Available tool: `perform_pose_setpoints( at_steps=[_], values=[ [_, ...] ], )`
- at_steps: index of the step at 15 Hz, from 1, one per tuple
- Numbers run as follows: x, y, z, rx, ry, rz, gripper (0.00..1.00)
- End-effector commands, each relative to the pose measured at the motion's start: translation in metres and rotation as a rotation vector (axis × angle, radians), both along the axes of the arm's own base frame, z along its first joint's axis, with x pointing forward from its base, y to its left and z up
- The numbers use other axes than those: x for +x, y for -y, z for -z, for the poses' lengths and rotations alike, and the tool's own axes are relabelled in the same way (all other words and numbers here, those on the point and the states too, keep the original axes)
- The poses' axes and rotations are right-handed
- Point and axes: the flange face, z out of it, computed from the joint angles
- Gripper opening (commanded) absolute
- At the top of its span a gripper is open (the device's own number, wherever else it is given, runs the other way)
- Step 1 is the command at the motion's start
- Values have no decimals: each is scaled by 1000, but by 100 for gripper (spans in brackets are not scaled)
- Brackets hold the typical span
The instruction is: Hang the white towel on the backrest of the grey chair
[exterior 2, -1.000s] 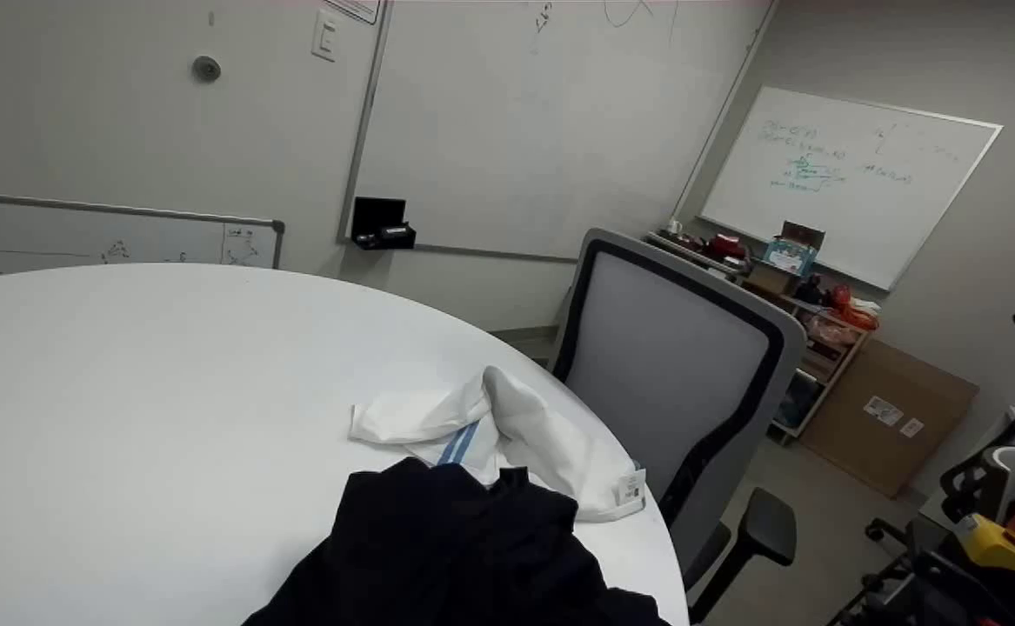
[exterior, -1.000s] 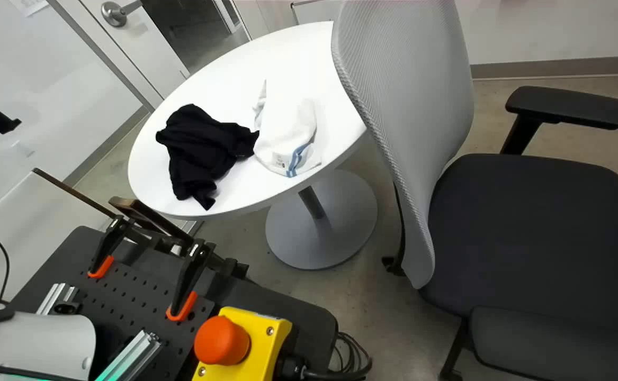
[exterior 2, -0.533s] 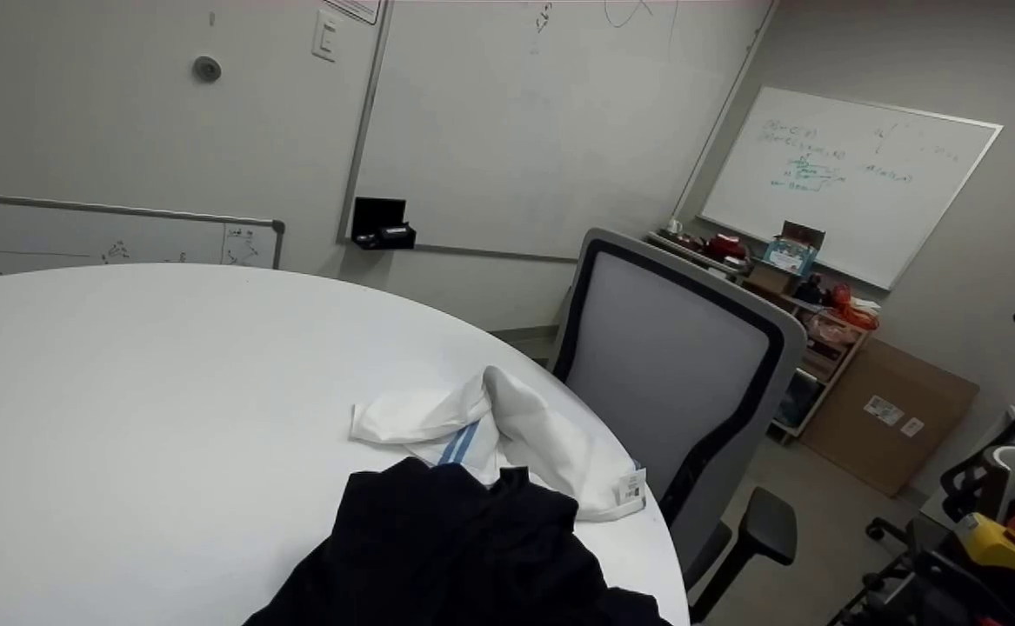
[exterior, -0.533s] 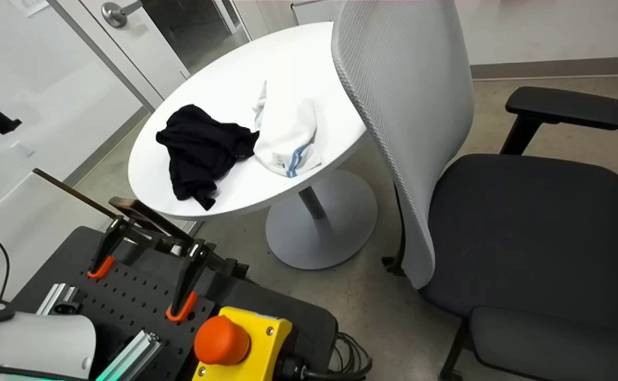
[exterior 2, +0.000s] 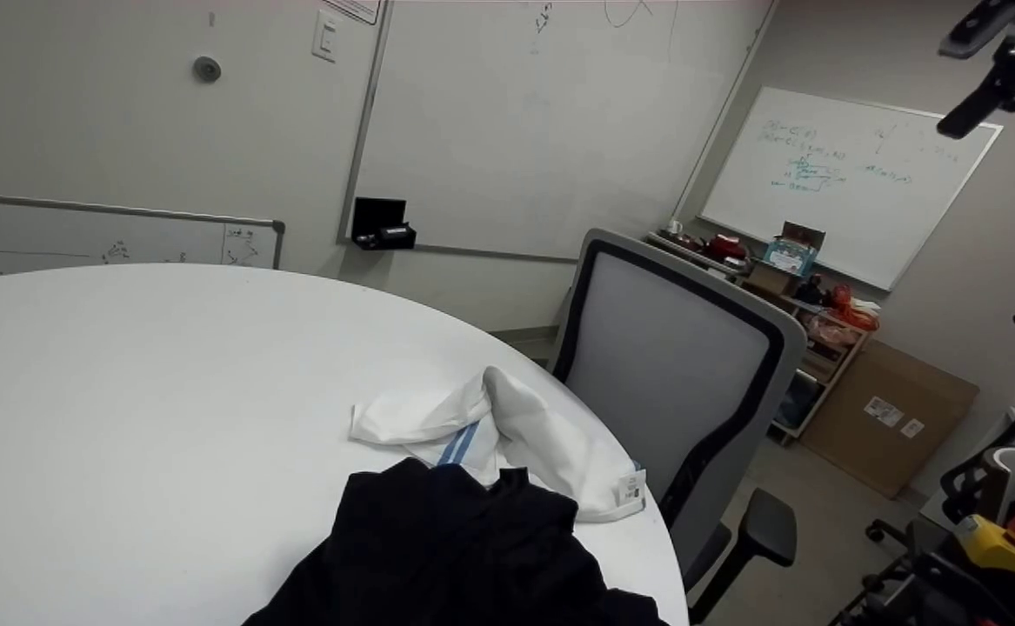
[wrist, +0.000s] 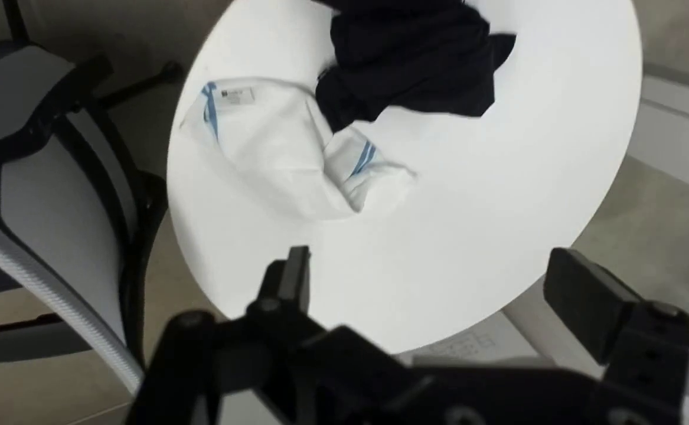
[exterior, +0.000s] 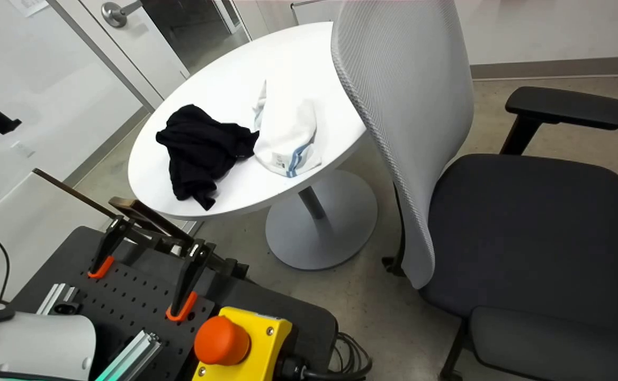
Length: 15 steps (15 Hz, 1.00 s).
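The white towel (exterior: 287, 140) lies crumpled on the round white table (exterior: 218, 79), near its edge. It has blue stripes and a small printed label. It also shows in an exterior view (exterior 2: 550, 443) and in the wrist view (wrist: 279, 130). The grey chair's backrest (exterior: 404, 106) stands right beside the table edge, close to the towel; it also shows in an exterior view (exterior 2: 664, 374) and at the left of the wrist view (wrist: 61, 206). My gripper (wrist: 430, 249) is open and empty above the table. Its fingers show at the top right of an exterior view (exterior 2: 951, 89).
A black cloth (exterior: 205, 153) lies crumpled on the table against the towel; it hides part of the towel in an exterior view (exterior 2: 472, 556). The chair has black armrests (exterior: 568, 107). A yellow box with an orange button (exterior: 242, 344) sits on the robot's dark stand.
My gripper has come into view, open, at the top right of an exterior view. The towel, black cloth and chair have not moved.
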Motion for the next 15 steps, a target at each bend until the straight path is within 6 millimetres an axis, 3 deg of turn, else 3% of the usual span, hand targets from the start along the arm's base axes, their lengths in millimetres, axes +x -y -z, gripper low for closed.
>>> perform_pose_setpoints(
  at_steps=[1, 8, 15],
  values=[
    [7, 16, 39, -6, 78, 152, 100],
    [22, 52, 129, -11, 24, 465, 100],
    [50, 75, 190, 16, -30, 680, 100]
  ],
)
